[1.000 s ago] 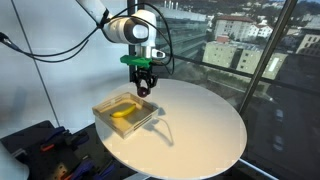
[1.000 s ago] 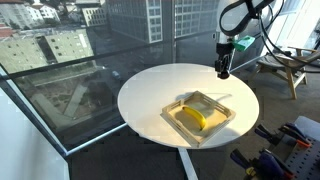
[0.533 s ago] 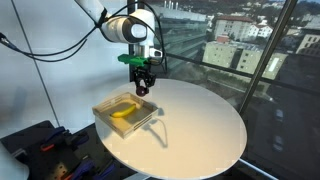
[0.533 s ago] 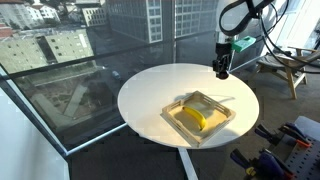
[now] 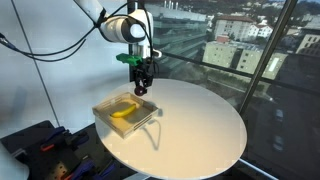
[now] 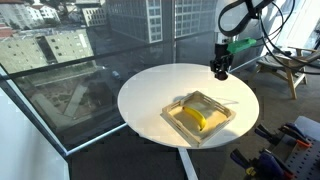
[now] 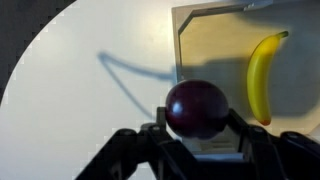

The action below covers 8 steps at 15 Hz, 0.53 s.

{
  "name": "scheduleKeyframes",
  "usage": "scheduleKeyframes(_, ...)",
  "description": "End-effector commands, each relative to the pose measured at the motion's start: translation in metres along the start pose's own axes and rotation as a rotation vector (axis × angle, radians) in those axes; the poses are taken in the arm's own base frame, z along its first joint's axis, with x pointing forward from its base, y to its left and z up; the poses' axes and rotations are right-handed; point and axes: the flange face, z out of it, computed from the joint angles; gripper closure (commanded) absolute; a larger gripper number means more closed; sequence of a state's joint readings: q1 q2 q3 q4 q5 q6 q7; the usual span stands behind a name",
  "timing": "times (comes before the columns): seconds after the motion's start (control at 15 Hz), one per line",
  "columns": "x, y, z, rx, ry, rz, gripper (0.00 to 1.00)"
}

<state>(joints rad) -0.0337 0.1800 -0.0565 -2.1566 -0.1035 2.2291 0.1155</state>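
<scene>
My gripper [image 7: 197,118] is shut on a dark red round fruit, a plum [image 7: 196,108], and holds it in the air above the round white table [image 5: 195,125]. In both exterior views the gripper [image 5: 141,88] [image 6: 218,72] hangs near the table's edge, just beyond one end of a shallow light wooden tray [image 5: 104,109] [image 6: 222,118]. A yellow banana [image 7: 262,75] [image 5: 122,113] [image 6: 192,118] lies inside the tray [image 7: 210,45].
Floor-to-ceiling windows with a city view stand behind the table [image 6: 150,95]. Dark equipment sits on the floor beside it [image 5: 40,145] [image 6: 290,145]. A wooden chair [image 6: 292,72] is behind the arm.
The gripper with the plum has shifted slightly sideways along the table edge, towards the tray; the tray and banana have not moved.
</scene>
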Motion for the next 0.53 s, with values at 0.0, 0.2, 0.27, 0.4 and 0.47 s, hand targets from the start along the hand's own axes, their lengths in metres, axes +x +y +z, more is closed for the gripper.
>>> scheduleKeyframes(0.0, -0.0039, -0.0032, -0.0054, 0.009, -0.009, 0.048, 0.65)
scheduleKeyframes(0.2, -0.0041, -0.0042, -0.0063, 0.011, -0.008, 0.057, 0.65)
scheduleKeyframes(0.27, -0.0042, -0.0044, -0.0065, 0.011, -0.007, 0.060, 0.65)
scheduleKeyframes(0.4, -0.0044, -0.0050, -0.0066, 0.012, -0.008, 0.062, 0.65)
scheduleKeyframes(0.47, -0.0048, -0.0056, -0.0065, 0.013, -0.009, 0.060, 0.65)
